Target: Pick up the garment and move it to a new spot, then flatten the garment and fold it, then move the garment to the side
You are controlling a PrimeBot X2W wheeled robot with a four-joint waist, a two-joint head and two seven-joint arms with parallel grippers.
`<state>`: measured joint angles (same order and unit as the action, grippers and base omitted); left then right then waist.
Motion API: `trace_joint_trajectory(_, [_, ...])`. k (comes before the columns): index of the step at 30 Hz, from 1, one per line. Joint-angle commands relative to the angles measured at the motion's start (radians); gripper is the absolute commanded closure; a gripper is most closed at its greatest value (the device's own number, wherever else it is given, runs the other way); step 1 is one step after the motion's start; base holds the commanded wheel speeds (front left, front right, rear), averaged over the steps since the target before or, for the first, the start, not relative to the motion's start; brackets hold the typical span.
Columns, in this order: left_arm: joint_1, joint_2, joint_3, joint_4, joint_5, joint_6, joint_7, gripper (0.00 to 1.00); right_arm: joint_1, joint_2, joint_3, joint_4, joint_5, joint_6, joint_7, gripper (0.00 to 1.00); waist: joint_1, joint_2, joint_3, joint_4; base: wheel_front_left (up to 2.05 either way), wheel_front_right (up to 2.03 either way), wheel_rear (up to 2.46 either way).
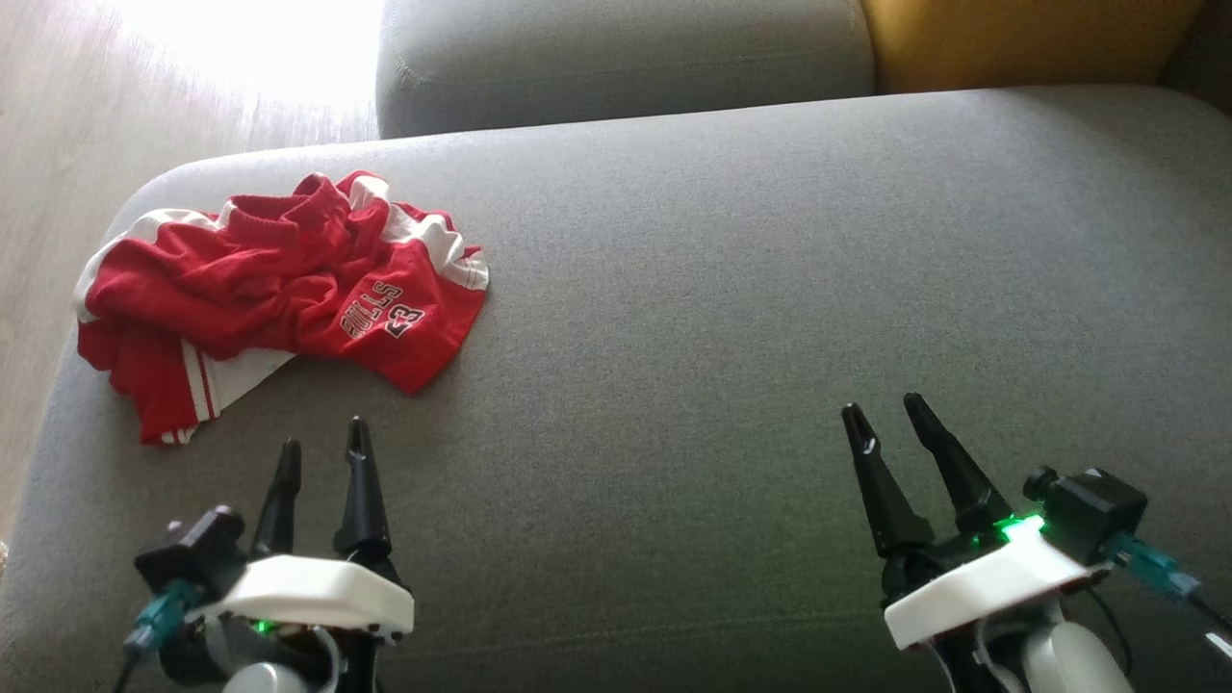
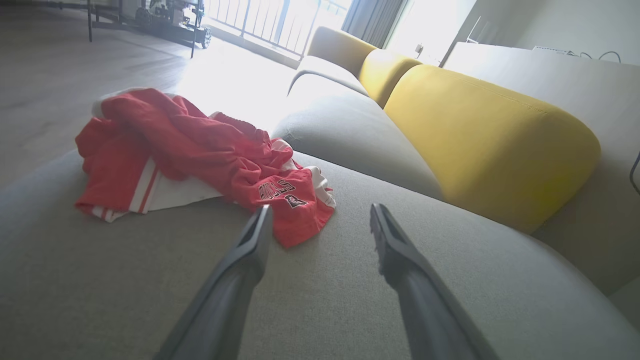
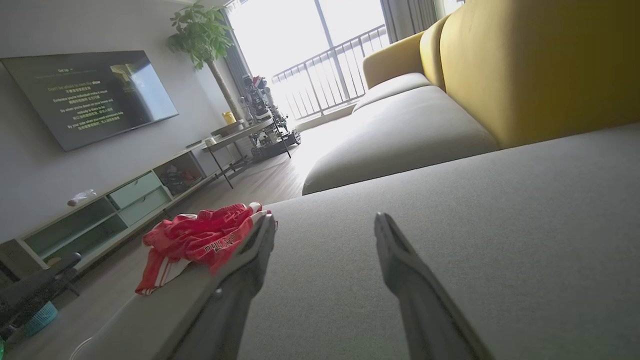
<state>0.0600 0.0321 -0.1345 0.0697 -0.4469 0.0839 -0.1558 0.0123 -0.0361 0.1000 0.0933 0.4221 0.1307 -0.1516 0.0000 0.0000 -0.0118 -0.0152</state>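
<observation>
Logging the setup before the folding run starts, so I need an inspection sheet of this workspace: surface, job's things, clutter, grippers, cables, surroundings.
Surface: grey sofa seat, smooth fabric.
Job's things: red garment, crumpled near the seat's left corner, white trim and lettering showing.
Clutter: nothing seen.
Grippers: left gripper and right gripper open above the seat, holding nothing; the left is nearer the garment.
Cables: teal-plugged cables at both wrist cameras.
Surroundings: yellow back cushions, wood floor, wall television, potted plant.
</observation>
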Motion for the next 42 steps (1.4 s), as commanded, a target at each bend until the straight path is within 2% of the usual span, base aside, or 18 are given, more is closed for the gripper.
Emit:
trace_joint_trajectory(1, [-0.032,0.012,0.014,-0.043,0.031,0.006,-0.012,0.00,-0.040,-0.010,0.023,-0.046,-0.030,0.000,-0.017,0.00,0.0000,0.0000,0.000,-0.001,0.00,0.00,0.00])
trace_joint_trajectory(29, [-0.019,0.019,-0.039,-0.108,0.389,0.064,-0.096,0.00,-0.042,-0.014,0.076,-0.118,-0.376,0.000,-0.100,0.00,0.0000,0.0000,-0.011,-0.012,0.00,0.00,0.00])
trace_joint_trajectory(34, [-0.018,0.019,-0.047,-0.119,0.433,0.070,-0.106,0.00,-0.043,-0.014,0.083,-0.126,-0.420,0.000,-0.110,0.00,0.0000,0.0000,-0.011,-0.013,0.00,0.00,0.00])
trace_joint_trajectory(42, [-0.016,0.019,-0.046,-0.119,0.429,0.069,-0.106,0.00,-0.043,-0.014,0.074,-0.119,-0.414,0.000,-0.110,0.00,0.0000,0.0000,-0.012,-0.014,0.00,0.00,0.00])
